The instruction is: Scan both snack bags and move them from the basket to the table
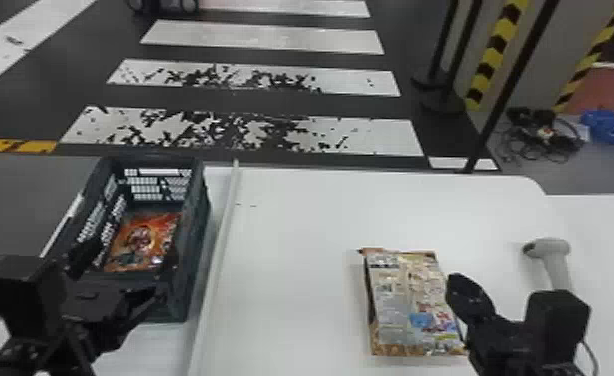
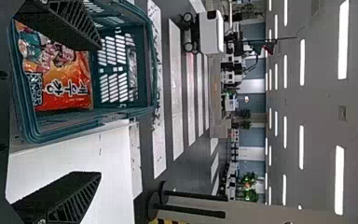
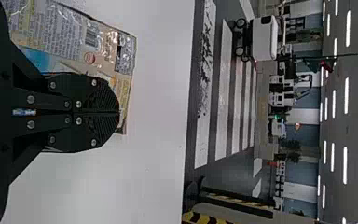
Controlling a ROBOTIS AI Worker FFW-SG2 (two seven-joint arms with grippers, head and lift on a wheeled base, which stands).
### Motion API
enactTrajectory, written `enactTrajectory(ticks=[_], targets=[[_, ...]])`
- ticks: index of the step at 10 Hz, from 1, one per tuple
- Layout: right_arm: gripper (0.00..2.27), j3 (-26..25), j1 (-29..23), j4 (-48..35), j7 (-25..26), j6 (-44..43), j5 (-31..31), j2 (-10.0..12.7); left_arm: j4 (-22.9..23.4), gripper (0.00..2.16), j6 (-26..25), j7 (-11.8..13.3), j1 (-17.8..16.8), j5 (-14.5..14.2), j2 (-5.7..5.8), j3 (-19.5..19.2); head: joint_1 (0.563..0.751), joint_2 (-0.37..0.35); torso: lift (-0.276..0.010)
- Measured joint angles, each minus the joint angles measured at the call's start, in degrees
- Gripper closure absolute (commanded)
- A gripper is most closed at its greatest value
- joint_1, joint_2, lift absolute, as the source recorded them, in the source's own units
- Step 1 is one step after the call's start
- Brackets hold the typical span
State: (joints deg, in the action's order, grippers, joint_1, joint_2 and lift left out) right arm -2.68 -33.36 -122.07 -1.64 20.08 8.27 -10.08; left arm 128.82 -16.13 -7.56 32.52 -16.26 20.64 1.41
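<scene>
Evidently, the transfer of the remaining bag is in hand: one pale-backed bag (image 1: 406, 305) is already laid on the table (image 1: 296, 280), while an orange bag (image 1: 143, 240) is left on the floor of the basket (image 1: 197, 250) at the left. Whether the first has been scanned cannot be told. The left gripper (image 2: 99, 109) is held at the near side of the basket with its fingers wide apart, and nothing is gripped. The right gripper (image 3: 119, 112) is placed by the right edge of the pale-backed bag, its fingers pressed together with nothing seen between them; contact with the bag cannot be judged.

Next, the open fingers would need to be lowered inside the basket walls, closed on the orange bag, and the bag raised over the rim. Its barcode would then have to be presented to the scanner (image 1: 551, 247), which is set at the right.

The orange bag is lying face up, glossy and creased, with a round picture amid red and orange. The other is turned back up, covered in small print, with a blue patch toward its near end and a barcode toward its far end; its wrapping is crinkled and shiny.
</scene>
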Motion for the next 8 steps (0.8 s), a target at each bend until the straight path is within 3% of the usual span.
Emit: enactTrajectory(ticks=[5, 7, 8], targets=[[2.17, 5.6, -0.1, -3.2, -2.3, 3.4, 2.3, 0.2, -0.9, 0.03, 0.4, 0.0, 0.0, -0.2, -0.14, 0.1, 0.695, 0.071, -0.098], [1.29, 5.5, 0.3, -3.8, -2.7, 4.8, 3.8, 0.3, -1.7, 0.03, 1.1, 0.0, 0.0, -0.3, -0.16, 0.1, 0.695, 0.089, -0.098], [0.10, 4.8, 0.7, -4.4, -2.7, 5.5, 3.9, 0.3, -1.8, 0.03, 1.2, 0.0, 0.0, -0.3, -0.10, 0.1, 0.695, 0.082, -0.098]])
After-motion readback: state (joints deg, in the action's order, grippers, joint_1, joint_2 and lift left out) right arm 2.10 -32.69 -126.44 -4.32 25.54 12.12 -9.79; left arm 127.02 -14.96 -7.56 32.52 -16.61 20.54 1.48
